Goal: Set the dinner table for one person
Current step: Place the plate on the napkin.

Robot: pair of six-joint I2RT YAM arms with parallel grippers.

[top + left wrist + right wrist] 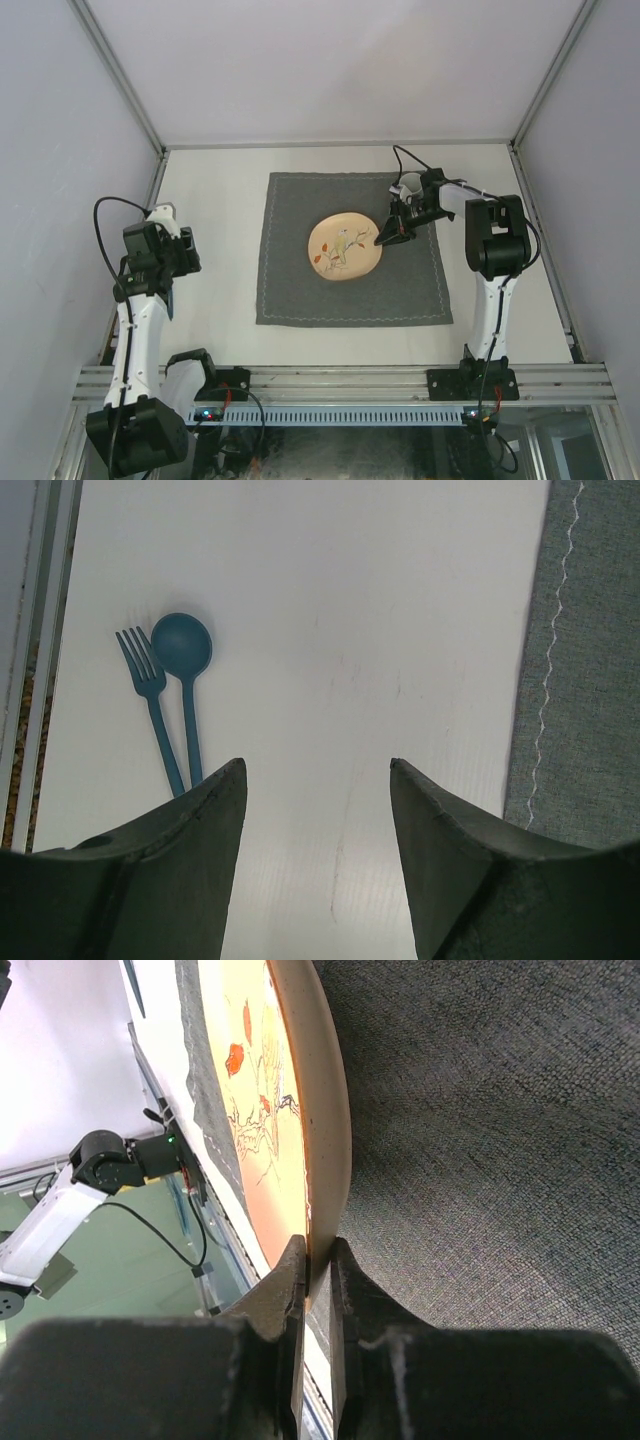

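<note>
Work surface: large flat off-white rectangular desk (215,250) with metal rail edges, spanning the enclosure floor beyond both arm bases.
Linen: square dark grey stitched cloth (300,290), flat on the desk's middle.
Crockery: round cream plate (340,250) with a bird-and-branch drawing, at the cloth's centre.
Right arm: right claw (385,238) pinched tight on the plate's right rim.
Left arm: left claw (318,770) spread wide, holding nothing, over bare desk left of the cloth.
Cutlery: teal plastic fork (150,695) and teal plastic spoon (183,655), side by side near the desk's left rail.

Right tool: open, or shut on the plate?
Shut on it: the right tool pinches the plate by its rim between its two fingers, in the right wrist view.
</note>
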